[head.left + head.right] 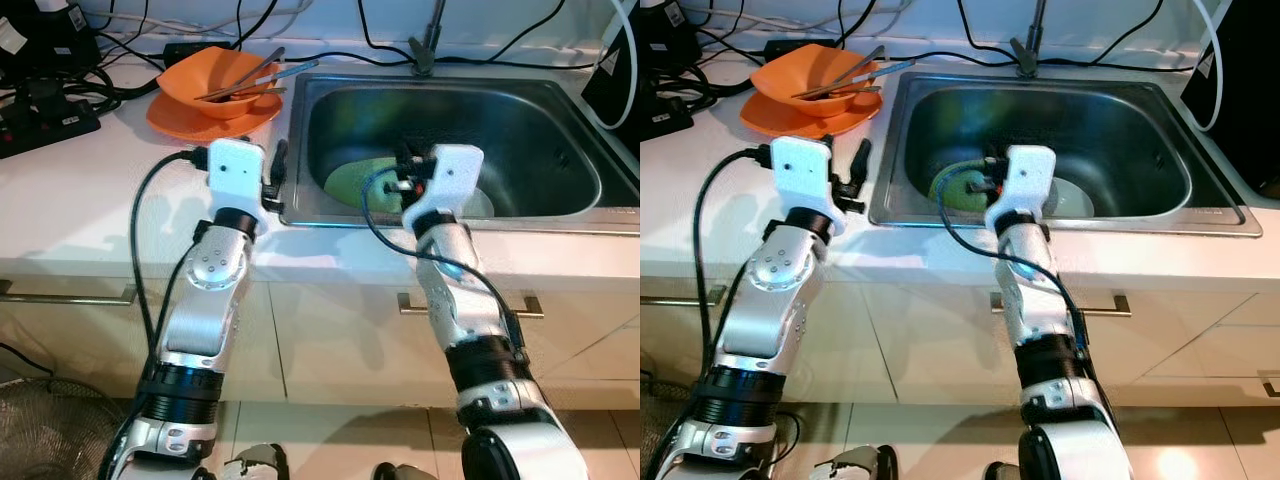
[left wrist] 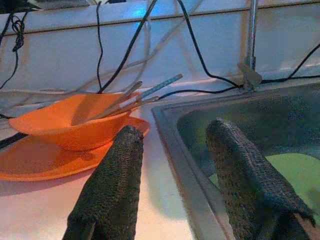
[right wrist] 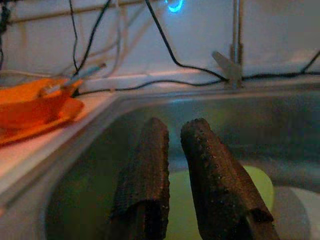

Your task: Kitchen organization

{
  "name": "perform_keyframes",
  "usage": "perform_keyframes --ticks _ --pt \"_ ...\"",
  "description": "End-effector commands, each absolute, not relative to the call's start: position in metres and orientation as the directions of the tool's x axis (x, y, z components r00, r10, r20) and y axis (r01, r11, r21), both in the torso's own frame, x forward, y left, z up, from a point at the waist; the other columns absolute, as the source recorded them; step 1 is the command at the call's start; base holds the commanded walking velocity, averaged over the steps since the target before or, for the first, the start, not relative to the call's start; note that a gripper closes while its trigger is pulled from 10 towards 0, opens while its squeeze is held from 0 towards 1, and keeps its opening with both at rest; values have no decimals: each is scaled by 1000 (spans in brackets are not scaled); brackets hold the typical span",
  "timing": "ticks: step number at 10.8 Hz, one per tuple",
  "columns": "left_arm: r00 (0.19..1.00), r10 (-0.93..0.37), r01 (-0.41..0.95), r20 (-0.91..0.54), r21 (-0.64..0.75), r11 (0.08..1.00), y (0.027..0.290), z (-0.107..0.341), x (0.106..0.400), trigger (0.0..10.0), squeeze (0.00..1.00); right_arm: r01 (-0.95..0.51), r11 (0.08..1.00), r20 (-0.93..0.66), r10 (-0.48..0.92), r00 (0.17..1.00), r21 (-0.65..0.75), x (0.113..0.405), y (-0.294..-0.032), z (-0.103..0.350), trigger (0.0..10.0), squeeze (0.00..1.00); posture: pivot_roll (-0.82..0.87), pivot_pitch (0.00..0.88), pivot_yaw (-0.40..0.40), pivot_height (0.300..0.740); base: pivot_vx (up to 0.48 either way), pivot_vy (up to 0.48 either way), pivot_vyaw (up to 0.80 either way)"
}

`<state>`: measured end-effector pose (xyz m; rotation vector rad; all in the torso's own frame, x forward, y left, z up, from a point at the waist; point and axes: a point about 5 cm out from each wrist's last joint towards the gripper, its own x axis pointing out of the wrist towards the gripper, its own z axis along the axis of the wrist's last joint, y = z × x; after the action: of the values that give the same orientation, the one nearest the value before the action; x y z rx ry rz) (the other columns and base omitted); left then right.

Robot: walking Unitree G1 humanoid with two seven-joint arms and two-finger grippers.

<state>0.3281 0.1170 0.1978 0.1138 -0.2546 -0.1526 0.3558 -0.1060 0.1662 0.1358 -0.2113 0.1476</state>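
Observation:
A steel sink (image 1: 530,130) is set into the white counter (image 1: 90,200). In its bottom lies a green plate (image 1: 352,180), with a pale plate (image 1: 487,204) beside it. My right gripper (image 3: 176,125) hangs inside the sink just above the green plate (image 3: 257,182), its fingers slightly apart with nothing between them. My left gripper (image 2: 175,134) is open over the counter at the sink's left rim, holding nothing. Behind it an orange bowl (image 1: 210,85) holding several utensils (image 1: 262,76) sits on an orange plate (image 1: 175,122).
A faucet (image 1: 425,45) rises behind the sink, and black cables run along the back wall. A power strip (image 1: 45,125) lies at the far left of the counter, and a dark object (image 1: 615,85) stands at the far right. Cabinet drawers with metal handles (image 1: 65,295) are below.

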Motion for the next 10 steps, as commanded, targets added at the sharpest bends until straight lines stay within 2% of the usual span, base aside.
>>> perform_keyframes --ticks 1,3,9,10 --pt "958 -160 131 236 136 982 116 201 330 10000 0 -154 978 220 121 968 138 356 -106 169 10000 0 103 77 21 740 0 -431 0" --pt "961 -157 129 229 135 982 117 200 331 10000 0 -150 978 215 117 970 143 355 -106 169 10000 0 102 69 25 740 0 0 0" --pt "960 -159 128 228 145 981 114 200 330 10000 0 -141 978 198 109 974 152 355 -106 165 10000 0 105 55 31 740 0 437 0" --pt "960 -159 123 231 162 979 114 201 330 10000 0 -136 979 194 106 975 151 355 -107 164 10000 0 105 57 31 740 0 0 0"
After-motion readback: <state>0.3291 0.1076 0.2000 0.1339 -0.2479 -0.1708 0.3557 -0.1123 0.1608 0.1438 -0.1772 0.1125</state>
